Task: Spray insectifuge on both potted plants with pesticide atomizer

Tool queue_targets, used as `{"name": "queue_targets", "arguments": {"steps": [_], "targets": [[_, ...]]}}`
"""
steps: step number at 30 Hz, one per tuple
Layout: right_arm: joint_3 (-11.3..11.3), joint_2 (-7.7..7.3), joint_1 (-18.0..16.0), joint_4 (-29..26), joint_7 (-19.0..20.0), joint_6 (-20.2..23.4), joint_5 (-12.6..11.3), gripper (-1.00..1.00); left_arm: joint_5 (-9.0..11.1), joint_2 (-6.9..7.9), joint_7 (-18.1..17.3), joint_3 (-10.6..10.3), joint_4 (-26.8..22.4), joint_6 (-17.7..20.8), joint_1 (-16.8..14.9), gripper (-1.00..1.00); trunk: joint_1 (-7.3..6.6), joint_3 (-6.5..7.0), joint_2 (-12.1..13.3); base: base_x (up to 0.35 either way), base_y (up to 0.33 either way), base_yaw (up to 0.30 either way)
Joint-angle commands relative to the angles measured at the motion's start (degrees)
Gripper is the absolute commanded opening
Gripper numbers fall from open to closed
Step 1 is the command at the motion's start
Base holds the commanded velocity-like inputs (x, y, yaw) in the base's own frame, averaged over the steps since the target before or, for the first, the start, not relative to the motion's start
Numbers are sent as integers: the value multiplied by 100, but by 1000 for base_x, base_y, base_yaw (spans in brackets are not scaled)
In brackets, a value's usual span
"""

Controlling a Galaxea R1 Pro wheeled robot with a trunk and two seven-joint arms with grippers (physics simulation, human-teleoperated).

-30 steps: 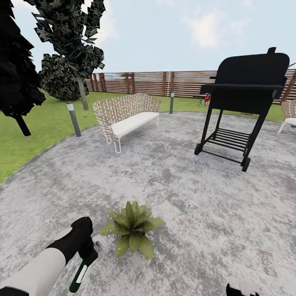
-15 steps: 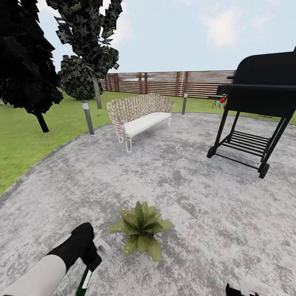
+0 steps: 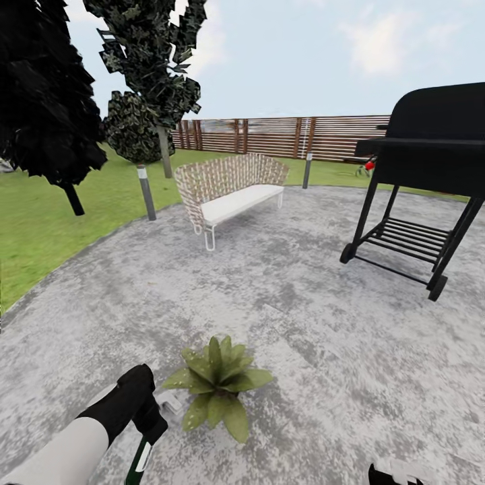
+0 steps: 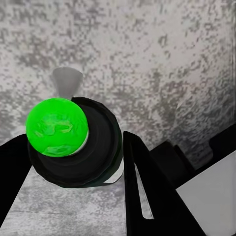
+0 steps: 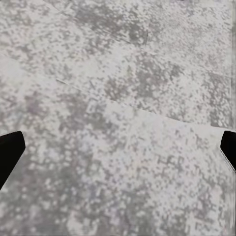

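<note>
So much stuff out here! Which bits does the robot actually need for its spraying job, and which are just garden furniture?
For the job:
- pesticide atomizer, held in the left gripper
- potted plant

Just standing about:
- wicker bench
- black grill
- fence

No readable txt, labels, brands or nos. on anything in these views.

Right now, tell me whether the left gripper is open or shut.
Shut: the left gripper has a finger on each side of the atomizer, gripping its body.
</note>
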Motion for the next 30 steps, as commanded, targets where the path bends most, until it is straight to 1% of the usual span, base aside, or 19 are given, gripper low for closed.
{"name": "queue_targets", "arguments": {"steps": [1,7,13,15,17,18,21,22,24,30], "targets": [[-42,1,-4,13,-20,-19,60,100,-55,9,-57,-22,-12,18,-4,-100,0,-6,-2,125,-261,218],[-42,2,-4,16,-20,-16,69,100,-59,30,-56,-15,-13,18,-4,-100,0,-6,-2,78,-265,268],[-42,3,-4,16,-20,-16,69,100,-59,54,-56,-2,-13,18,-4,-100,0,-6,-2,-152,-244,278],[-42,7,-4,16,-20,-16,69,100,-59,52,-44,116,-13,17,-4,-100,0,-8,-2,-221,-213,273],[-42,13,-4,16,-20,-12,69,100,-60,41,68,394,-8,7,-4,-100,0,-16,-2,-228,-206,234],[-42,17,-4,16,-20,-9,69,100,-63,32,201,497,-4,-2,-4,-100,0,-23,-2,-231,-202,191],[-42,19,-4,18,-18,-7,69,100,-62,12,466,541,3,-7,-4,-100,0,-42,-2,-232,-201,166],[-42,16,-4,25,-2,-8,78,100,-61,-3,613,561,5,-8,-4,-100,0,-42,-2,-6,-5,1],[-42,13,-4,25,-2,-9,78,100,-65,-3,617,558,5,-8,-4,-100,0,-42,-2,-3,-2,1],[-38,19,-4,25,-2,-10,78,100,-69,-12,621,551,9,-4,-4,-100,0,-89,-2,35,0,153]]}}
